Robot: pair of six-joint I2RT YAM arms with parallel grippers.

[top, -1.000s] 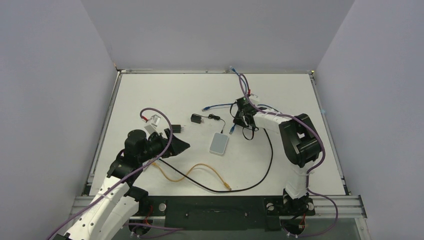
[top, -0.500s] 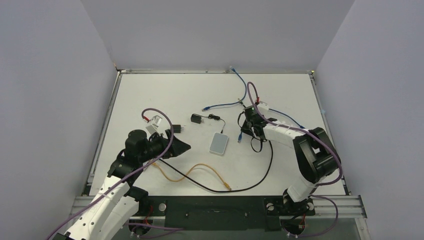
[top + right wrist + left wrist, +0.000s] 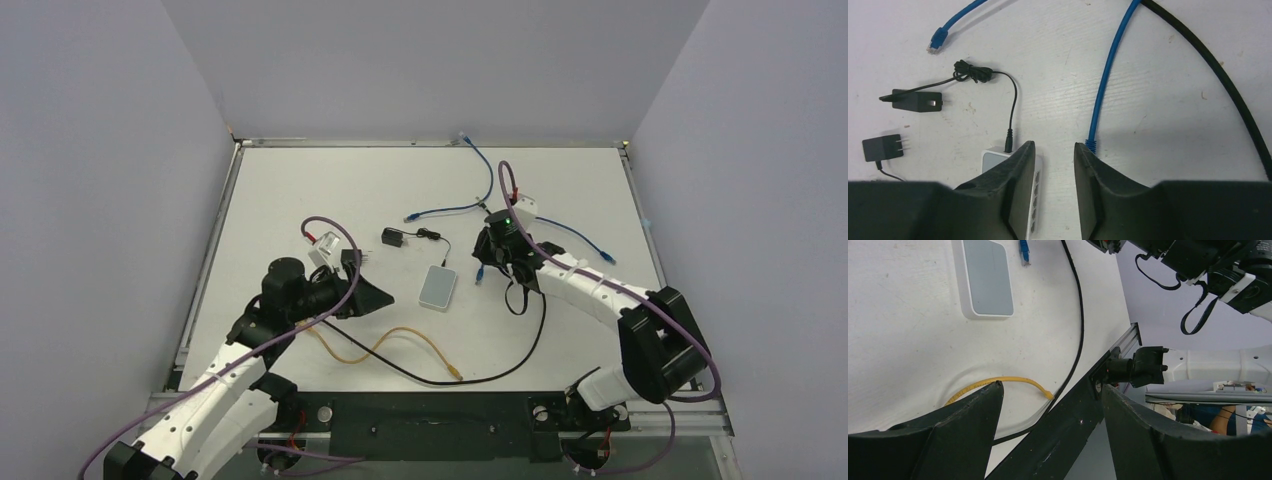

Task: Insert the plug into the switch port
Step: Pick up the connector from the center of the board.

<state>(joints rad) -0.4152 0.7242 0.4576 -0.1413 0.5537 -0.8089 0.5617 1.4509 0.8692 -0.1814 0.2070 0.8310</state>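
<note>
The table [image 3: 300, 180] carries one switch [image 3: 438, 287], a flat white box with a pale grey face. It lies near the middle of the table, slightly toward the near edge. Its long right side carries one row of ports [image 3: 1035, 199], partly hidden by a finger, and one thin black lead [image 3: 1013, 107] is already seated in the narrow far edge. Two black power adapters [image 3: 393, 237] [image 3: 352, 257] lie beside each other, between the switch and the left edge. Four blue plug ends are visible: the plug [image 3: 1091, 145] lies just beside the switch's far-right corner, and three more blue plugs lie farther away. One yellow cable [image 3: 385, 345] and one thick black cable [image 3: 530, 340] loop between the switch and the near edge. The right gripper [image 3: 1054, 147] sits beside the switch's right side with fingers spread; bare table shows between them. The plug meets one fingertip, and contact cannot be determined. The left gripper [image 3: 1052, 387] stands on the switch's left side, apart from it, fingers spread wide and gripping nothing.
</note>
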